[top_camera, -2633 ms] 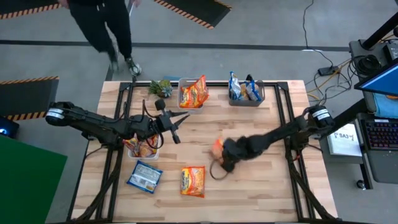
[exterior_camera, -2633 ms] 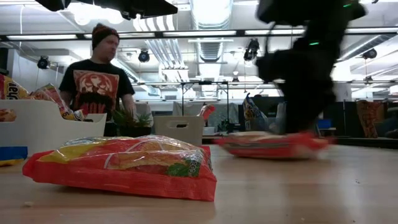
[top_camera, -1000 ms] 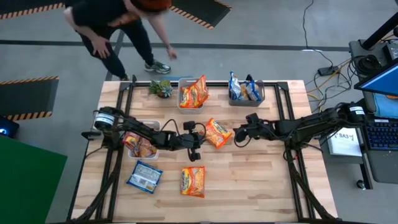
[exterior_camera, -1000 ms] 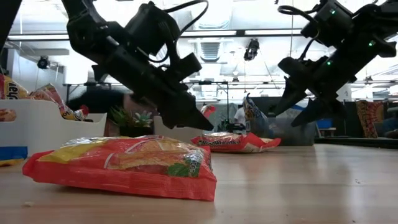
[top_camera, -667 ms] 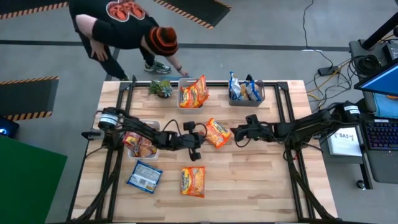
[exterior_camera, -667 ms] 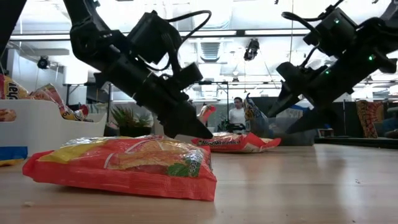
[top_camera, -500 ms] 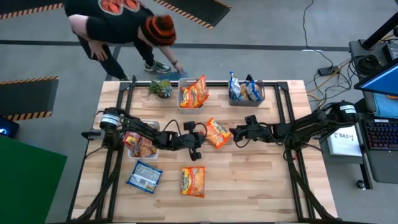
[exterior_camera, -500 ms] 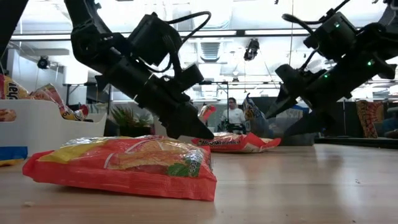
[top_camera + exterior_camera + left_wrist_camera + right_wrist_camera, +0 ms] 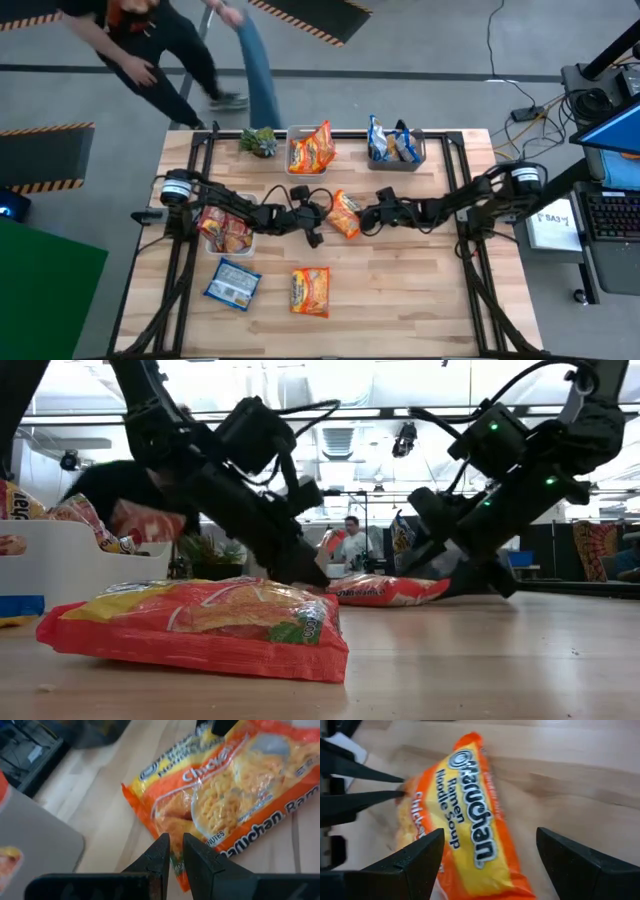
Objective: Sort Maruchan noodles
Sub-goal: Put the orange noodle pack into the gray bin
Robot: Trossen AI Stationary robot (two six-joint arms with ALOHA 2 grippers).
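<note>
Left bin [image 9: 243,204]: white, near the table's left side, holding red-pink packets [image 9: 222,232].
Blue packet [image 9: 233,283]: flat on the wood toward the near left corner.
My left gripper [image 9: 318,224]: low at table centre, at the left edge of the orange packet [image 9: 345,214]. Fingers [image 9: 161,854] nearly closed, a thin gap between them, tips at the packet's edge; I cannot tell whether they pinch the wrapper.
Red packet [image 9: 310,290]: flat on the wood, nearer the front edge than both grippers.
Orange packet, chicken flavour: lying at table centre between my two grippers.
My right gripper [image 9: 367,219]: just right of that packet, fingers [image 9: 412,855] spread wide to either side of it, gripping nothing.
Rear bins: one [image 9: 290,160] with orange packets, one [image 9: 420,152] with blue packets, along the far edge.
Person [image 9: 150,45]: on the floor beyond the far left corner.
</note>
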